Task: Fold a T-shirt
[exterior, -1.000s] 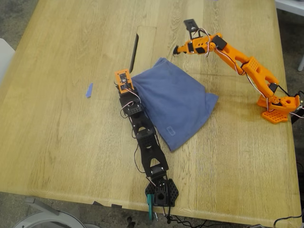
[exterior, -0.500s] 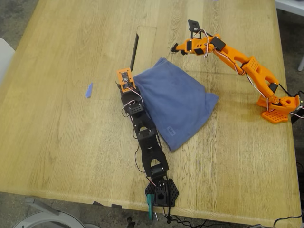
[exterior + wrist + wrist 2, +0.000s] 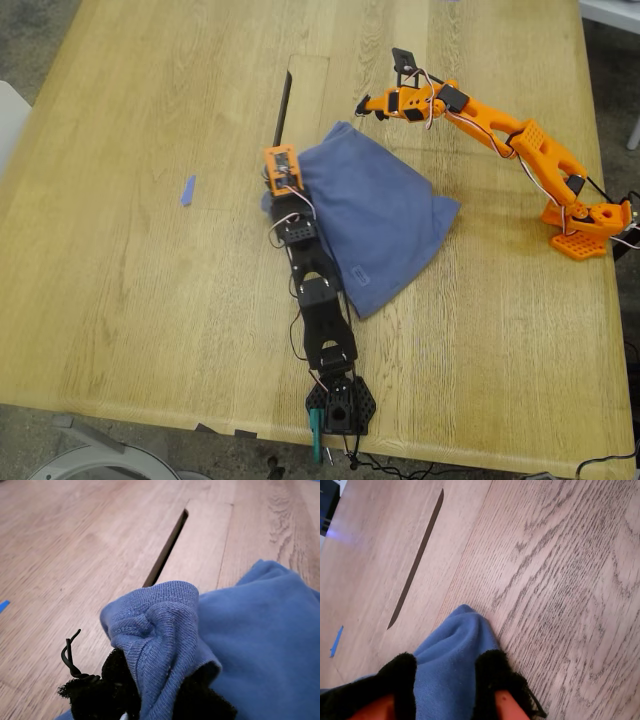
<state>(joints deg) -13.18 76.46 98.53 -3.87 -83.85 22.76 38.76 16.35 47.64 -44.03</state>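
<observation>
Two arms, one T-shirt (image 3: 375, 225), one scrap of blue tape (image 3: 188, 189) and one dark slot (image 3: 283, 108) in the wooden table (image 3: 130, 300): these are among the things in the exterior view.

The T-shirt lies bunched into a rough wedge at the centre of the exterior frame. Its long axis runs diagonally, from a narrow tip at upper centre down to a broad end at lower centre-right.

The black arm reaches up from the bottom centre of the exterior view. My first gripper (image 3: 279, 192) sits at the shirt's edge on the exterior view's left side. The first wrist view shows what the overhead camera cannot: a ribbed fold of the cloth (image 3: 160, 630) pinched up between the black padded jaws, which are closed on it.

The orange arm comes in from the exterior view's right edge. My second gripper (image 3: 366, 104) hangs just past the shirt's upper tip. In the second wrist view its two black pads (image 3: 397, 680) stand apart with the shirt's tip (image 3: 455, 655) showing between them. Whether they touch the cloth I cannot tell; the exterior view shows the gripper apart from the fabric.

The tape lies well apart at centre left of the exterior frame.
</observation>
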